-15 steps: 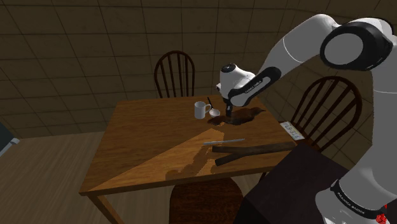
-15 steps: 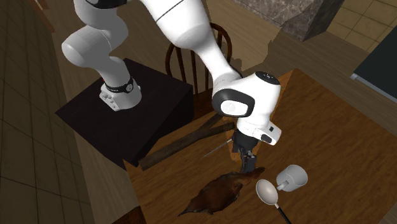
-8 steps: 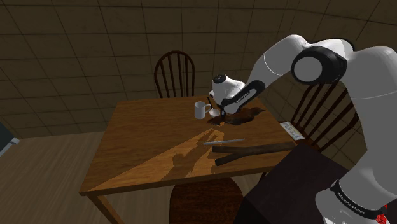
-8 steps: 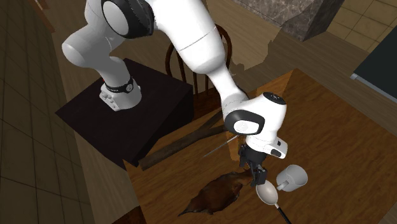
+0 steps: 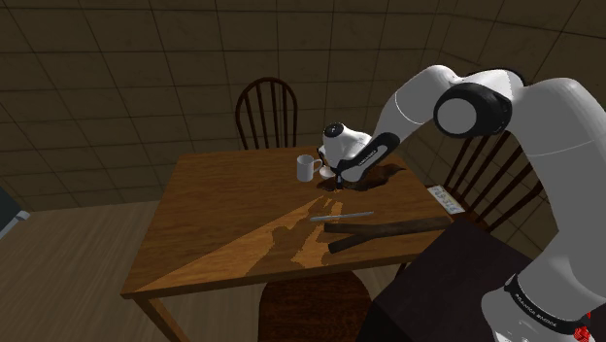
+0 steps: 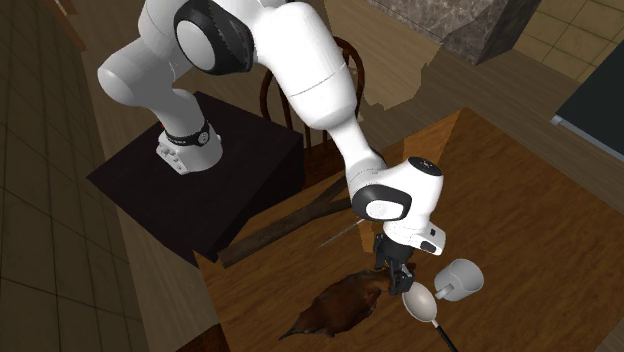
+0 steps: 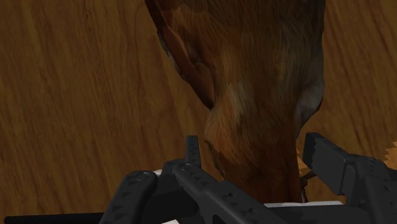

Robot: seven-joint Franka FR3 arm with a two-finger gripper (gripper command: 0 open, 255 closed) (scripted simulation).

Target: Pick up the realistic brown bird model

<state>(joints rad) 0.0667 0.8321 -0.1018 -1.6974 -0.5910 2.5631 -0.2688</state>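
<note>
the brown bird (image 7: 254, 76) lies flat on the wooden table (image 5: 223, 223), near its far corner on the shoulder view's right, just beside a white mug (image 5: 307, 166) and a spoon (image 6: 420, 300). the black gripper (image 7: 254, 153) is low over it, fingers (image 7: 331, 162) apart, straddling the bird's narrow end.

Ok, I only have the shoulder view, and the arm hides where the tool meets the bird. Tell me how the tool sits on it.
Observer: In the wrist view the tool is open, with the brown bird putting its narrow end between the fingers.
Operator: Check for anything near it.
Observer: In the second exterior view a pale spoon lies right beside the tool, by the white mug.
Operator: Give me the body's direction.
Observer: It stretches from the tool toward that view's lower left, flat on the table.
</note>
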